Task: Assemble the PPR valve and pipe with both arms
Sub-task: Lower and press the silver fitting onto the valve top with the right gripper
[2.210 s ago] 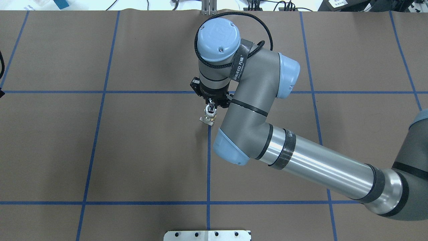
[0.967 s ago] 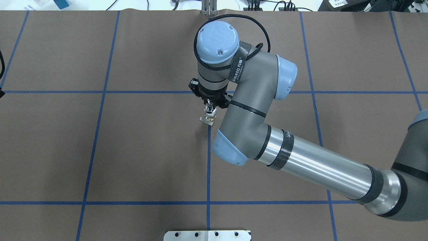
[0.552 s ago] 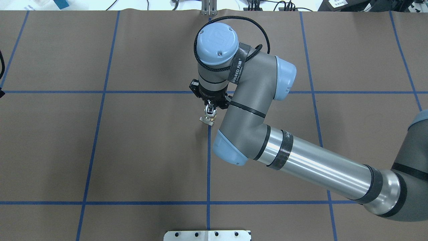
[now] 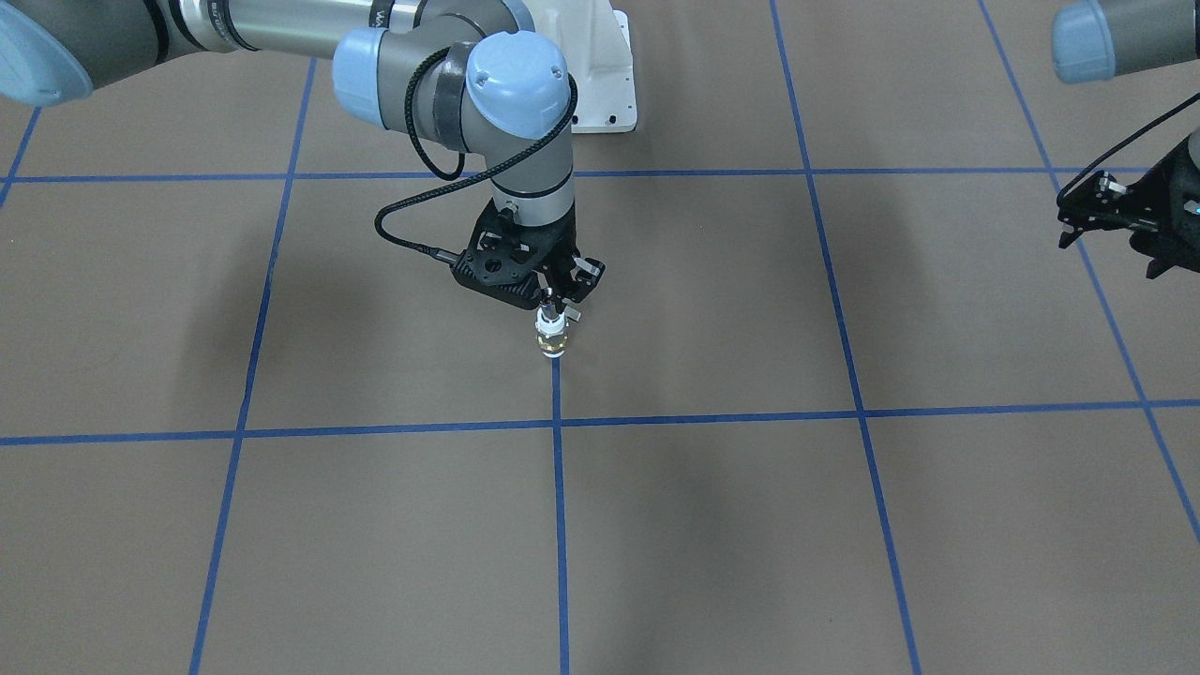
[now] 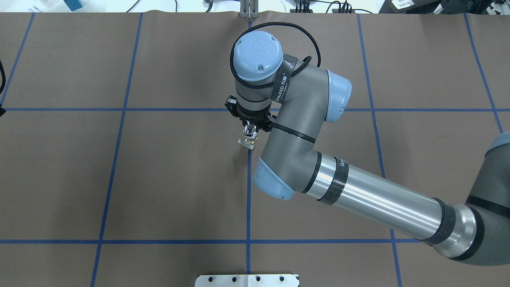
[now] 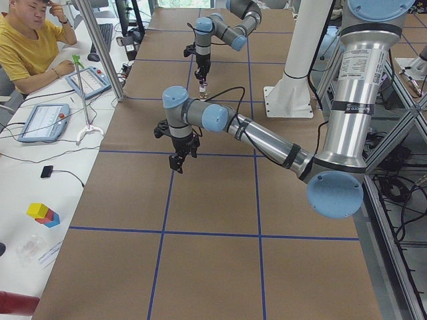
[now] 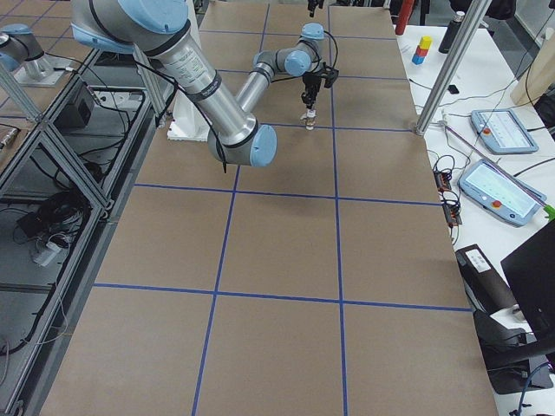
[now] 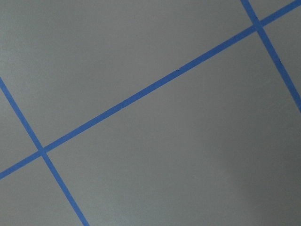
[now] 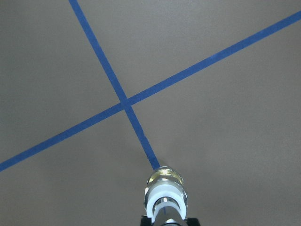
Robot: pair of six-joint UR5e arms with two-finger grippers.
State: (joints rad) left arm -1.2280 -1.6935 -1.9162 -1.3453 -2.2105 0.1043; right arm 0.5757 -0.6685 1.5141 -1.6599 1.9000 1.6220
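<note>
The PPR valve [image 4: 552, 339], white with a brass band, stands upright at the table's middle, over a blue tape line. It also shows in the overhead view [image 5: 249, 138] and the right wrist view [image 9: 164, 193]. My right gripper [image 4: 553, 307] is starting to open around its top from above. A small silvery-grey piece [image 5: 246, 143] juts from the valve's side; I cannot tell whether it is the pipe. I cannot tell whether the valve's lower end touches the table. My left gripper [image 4: 1111, 234] hangs empty far off to the robot's left, fingers apart.
Brown table cover [image 5: 159, 179] with a blue tape grid. The robot's white base plate [image 4: 605, 94] is behind the valve. An operator [image 6: 30, 47] sits beside the table, with tablets and coloured blocks [image 6: 43, 213] on the side bench.
The right arm's wrist and elbow have shifted slightly toward the robot. The gripper tip and the valve have stayed in the same spot.
</note>
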